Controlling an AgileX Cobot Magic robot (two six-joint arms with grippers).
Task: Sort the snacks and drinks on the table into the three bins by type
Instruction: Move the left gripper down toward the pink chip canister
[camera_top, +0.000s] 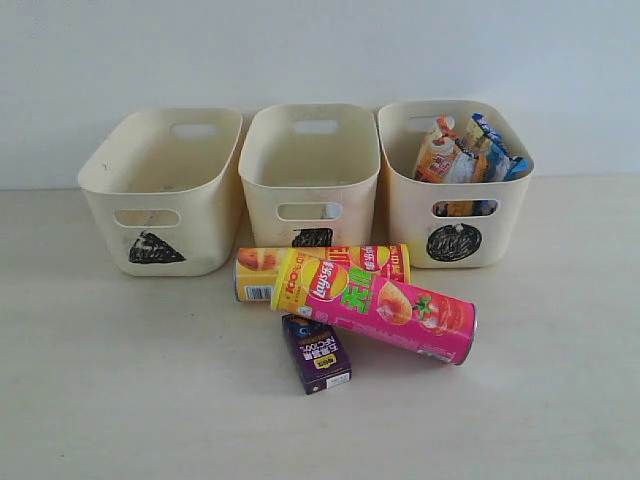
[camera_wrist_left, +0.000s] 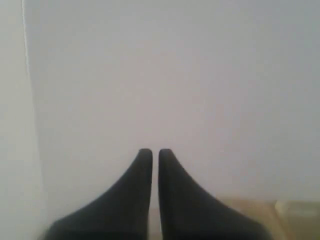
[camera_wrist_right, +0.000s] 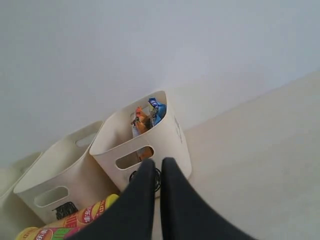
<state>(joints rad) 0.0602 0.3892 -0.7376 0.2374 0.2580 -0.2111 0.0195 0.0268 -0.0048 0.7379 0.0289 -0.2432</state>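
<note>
Pointing at a blank wall, the left gripper (camera_wrist_left: 155, 152) has its black fingers all but together, a thin slit between them, holding nothing. The right gripper (camera_wrist_right: 157, 162) is likewise nearly closed and empty, with the circle bin (camera_top: 455, 215) beyond its tips; that bin holds the orange-black bag (camera_top: 438, 155) and the blue-white bag (camera_top: 497, 145). The square bin (camera_top: 310, 165) and triangle bin (camera_top: 160, 175) stand beside it in a row. On the table (camera_top: 120, 390) before them, the pink tube (camera_top: 385, 305), marked "Lay's", lies on its side, long axis left to right, yellow lid leftward, against the yellow-orange-red tube (camera_top: 345, 258) lying likewise behind it. The dark purple carton (camera_top: 316, 353) lies just in front; its label possibly reads "NFC 100%".
</note>
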